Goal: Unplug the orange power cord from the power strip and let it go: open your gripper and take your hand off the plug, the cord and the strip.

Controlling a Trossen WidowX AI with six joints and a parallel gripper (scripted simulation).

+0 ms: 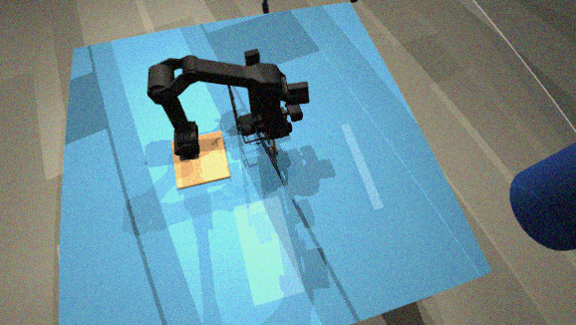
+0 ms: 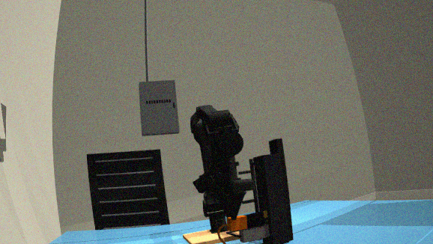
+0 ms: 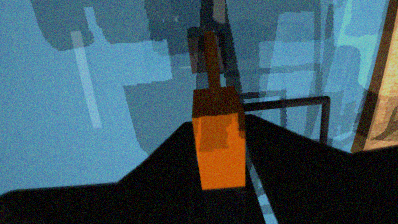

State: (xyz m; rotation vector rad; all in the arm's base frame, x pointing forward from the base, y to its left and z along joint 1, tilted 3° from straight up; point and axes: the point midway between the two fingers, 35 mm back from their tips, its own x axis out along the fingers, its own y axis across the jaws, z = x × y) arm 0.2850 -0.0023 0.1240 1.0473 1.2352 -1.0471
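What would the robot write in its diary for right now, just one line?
gripper: shut on orange plug | cord: trailing from plug | plug vs strip: cannot tell | release: not yet done

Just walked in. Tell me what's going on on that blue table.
A single black robot arm is working on an orange power cord. Its gripper is shut on the orange plug, seen close up in the wrist view, with the cord running away from it. In the exterior view the plug sits low beside a grey power strip on the blue table; whether it is out of the strip cannot be told. It has not let go yet.
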